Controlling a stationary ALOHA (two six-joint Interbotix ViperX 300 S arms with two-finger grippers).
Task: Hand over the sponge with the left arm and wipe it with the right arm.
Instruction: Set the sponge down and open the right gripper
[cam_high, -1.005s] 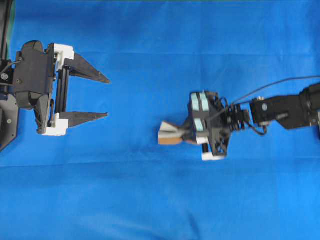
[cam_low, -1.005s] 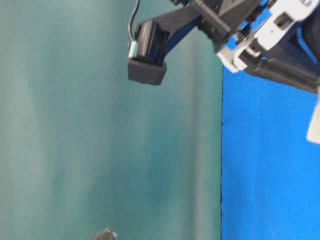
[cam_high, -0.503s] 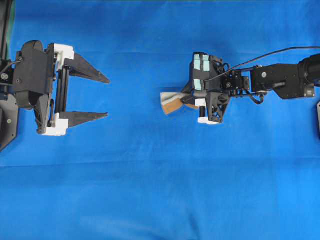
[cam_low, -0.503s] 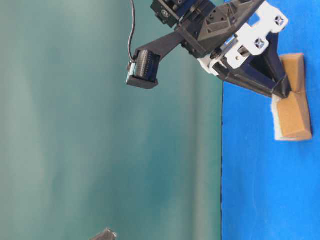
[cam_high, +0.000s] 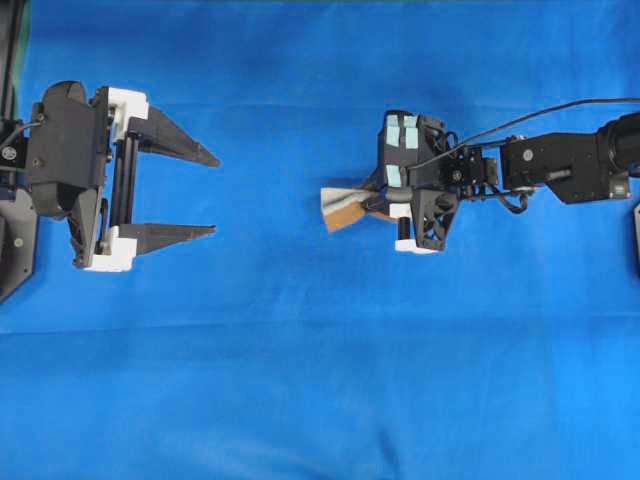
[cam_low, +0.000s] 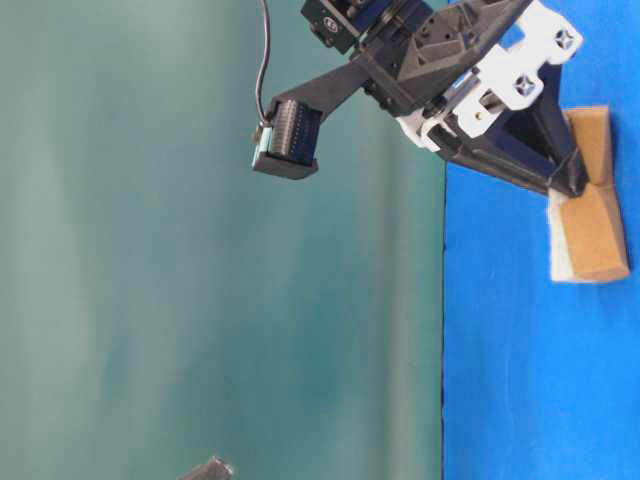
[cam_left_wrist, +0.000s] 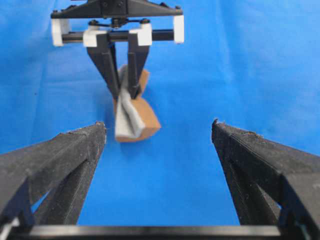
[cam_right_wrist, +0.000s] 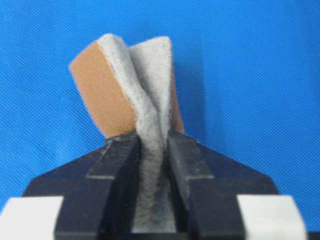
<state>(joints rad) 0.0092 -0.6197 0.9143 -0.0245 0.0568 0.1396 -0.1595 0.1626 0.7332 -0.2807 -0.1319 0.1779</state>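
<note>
The sponge (cam_high: 340, 205) is folded, its grey face pinched inward and its orange-brown layer outward. My right gripper (cam_high: 372, 203), on the arm with teal strips, is shut on it. In the right wrist view the grey face (cam_right_wrist: 150, 115) is squeezed between the two fingers (cam_right_wrist: 120, 155), and the right gripper (cam_right_wrist: 152, 136) points at the cloth. The table-level view shows the sponge (cam_low: 592, 235) low against the blue cloth. My left gripper (cam_high: 215, 193) stands wide open at the far left, well apart from the sponge. From the left wrist, the left gripper (cam_left_wrist: 157, 125) is empty and the sponge (cam_left_wrist: 145, 117) lies ahead.
A blue cloth (cam_high: 320, 380) covers the whole table. A black cable (cam_high: 540, 110) runs along the right arm. In the table-level view a green backdrop (cam_low: 150, 300) stands behind the cloth's edge.
The right arm has carried the sponge a little toward the far side of the table and levelled out. Its hold on the sponge looks unchanged. The left arm has not moved.
</note>
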